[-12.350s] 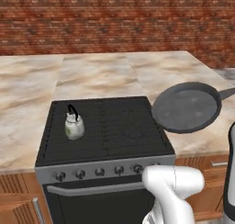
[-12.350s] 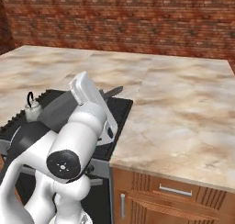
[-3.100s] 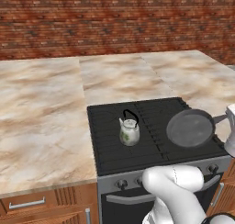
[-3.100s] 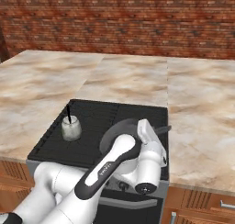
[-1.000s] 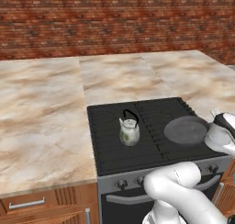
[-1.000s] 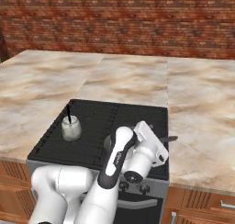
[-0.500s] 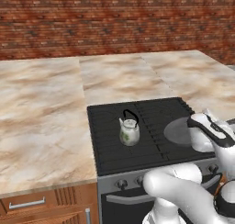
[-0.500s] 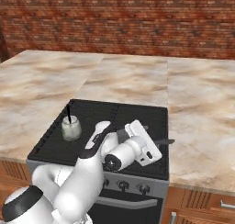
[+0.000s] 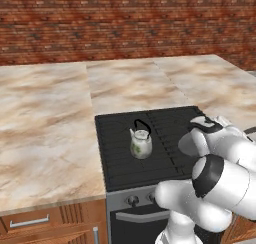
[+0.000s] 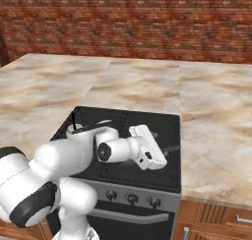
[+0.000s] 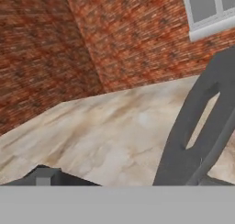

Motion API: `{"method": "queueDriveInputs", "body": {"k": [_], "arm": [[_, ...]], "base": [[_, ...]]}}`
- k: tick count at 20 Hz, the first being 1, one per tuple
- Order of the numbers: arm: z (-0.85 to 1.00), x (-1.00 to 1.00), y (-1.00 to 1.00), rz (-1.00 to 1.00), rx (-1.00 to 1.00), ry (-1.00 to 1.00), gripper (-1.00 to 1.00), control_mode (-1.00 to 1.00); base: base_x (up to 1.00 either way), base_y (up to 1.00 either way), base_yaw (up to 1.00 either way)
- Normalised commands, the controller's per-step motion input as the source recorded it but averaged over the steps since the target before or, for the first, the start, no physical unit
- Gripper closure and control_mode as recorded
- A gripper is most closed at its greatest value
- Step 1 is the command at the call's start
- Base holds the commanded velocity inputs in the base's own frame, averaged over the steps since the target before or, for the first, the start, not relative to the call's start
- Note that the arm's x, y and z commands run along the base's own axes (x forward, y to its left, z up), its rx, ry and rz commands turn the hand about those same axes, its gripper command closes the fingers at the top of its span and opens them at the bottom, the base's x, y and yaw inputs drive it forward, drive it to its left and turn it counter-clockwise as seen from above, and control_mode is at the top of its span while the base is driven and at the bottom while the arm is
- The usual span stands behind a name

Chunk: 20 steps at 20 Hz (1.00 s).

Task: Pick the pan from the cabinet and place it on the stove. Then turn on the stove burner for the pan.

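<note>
While one brick wall (image 9: 125,28) backs the scene, one marbled desk (image 9: 50,128) runs along it with one black stove (image 9: 165,123) set into its front edge. One pan (image 11: 172,165) lies on the stove's right side, its round body hidden behind the arm; its long slotted handle shows close up in the hand view. One small whitish kettle (image 9: 141,144) stands upright on the grate's left half, well apart from the pan. One hand (image 10: 156,160) hovers low over the handle, fingers (image 11: 43,175) spread wide, released. Three knobs (image 10: 132,198) show on the stove's grey front.
</note>
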Motion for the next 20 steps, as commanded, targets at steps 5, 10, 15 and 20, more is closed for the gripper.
{"method": "queueDriveInputs", "body": {"k": [5, 10, 15, 20], "arm": [[0.14, -0.33, -0.04, -0.05, 0.01, 0.16, -1.0, -1.0], [0.05, -0.49, -0.19, -0.02, 0.16, -0.01, -1.0, -1.0], [0.28, -0.45, -0.26, -0.03, 0.17, 0.02, -1.0, -1.0], [0.24, -0.24, -0.04, -0.04, 0.12, 0.1, -1.0, -1.0]], "base": [[0.0, 0.0, 0.0], [0.0, 0.0, 0.0], [0.0, 0.0, 0.0], [0.0, 0.0, 0.0]]}}
